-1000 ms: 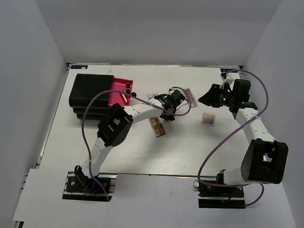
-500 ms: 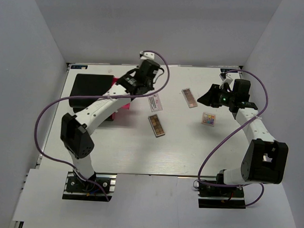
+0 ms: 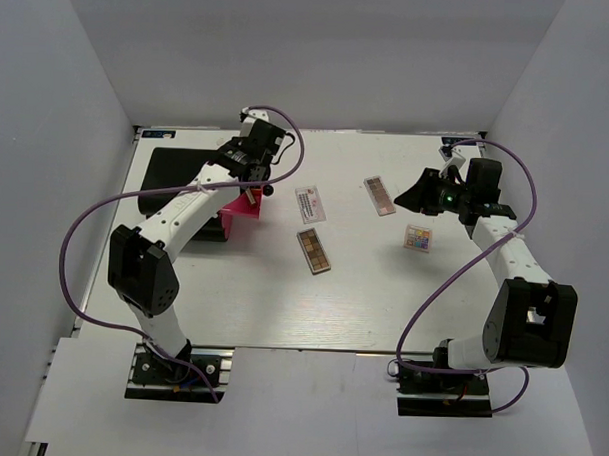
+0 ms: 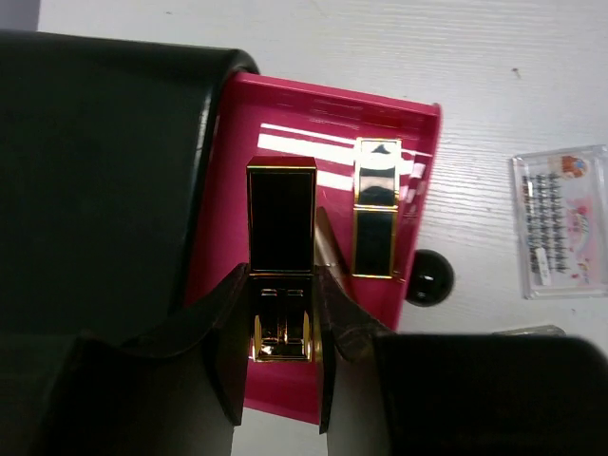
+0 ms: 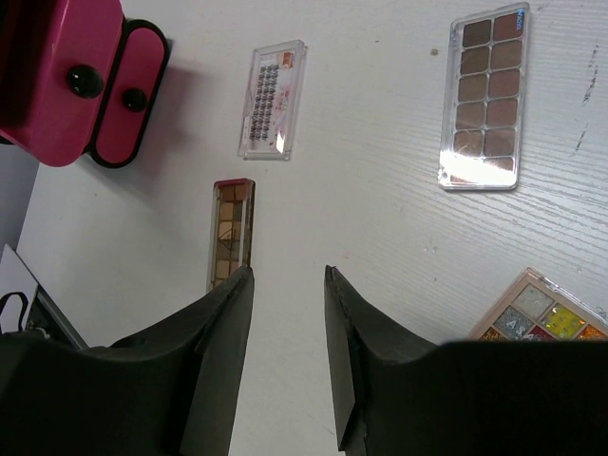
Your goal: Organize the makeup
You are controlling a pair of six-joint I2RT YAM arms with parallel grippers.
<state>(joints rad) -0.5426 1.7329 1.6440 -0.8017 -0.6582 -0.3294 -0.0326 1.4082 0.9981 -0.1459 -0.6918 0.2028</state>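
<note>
From above, the left gripper (image 3: 252,188) is down over the pink drawer (image 3: 235,208) that sticks out of the black case (image 3: 181,184) at the far-left corner of the counter (image 3: 382,311). The white-pink packet (image 3: 309,204) lies just right of the drawer. One long brown palette (image 3: 380,195) lies toward the far edge and the other brown palette (image 3: 315,251) near the counter's middle. The right gripper (image 3: 406,199) hangs above the right half. The square multicoloured palette (image 3: 417,238) lies just nearer than it, toward the right edge. In the left wrist view, the left gripper (image 4: 281,313) is clamped on a gold-and-black lipstick tube (image 4: 281,214) over the drawer (image 4: 323,114); whether the tube touches the drawer floor cannot be told. A second lipstick tube (image 4: 376,220) lies in the drawer beside it, apart from it. A black knob (image 4: 429,277) sits at the drawer's rim, and the packet (image 4: 560,220) is on the bare counter beyond. In the right wrist view, the right gripper (image 5: 287,285) has its fingers apart with nothing between them. Below lie the packet (image 5: 273,100), both brown palettes (image 5: 483,100) (image 5: 233,233) and a corner of the square palette (image 5: 541,313).
</note>
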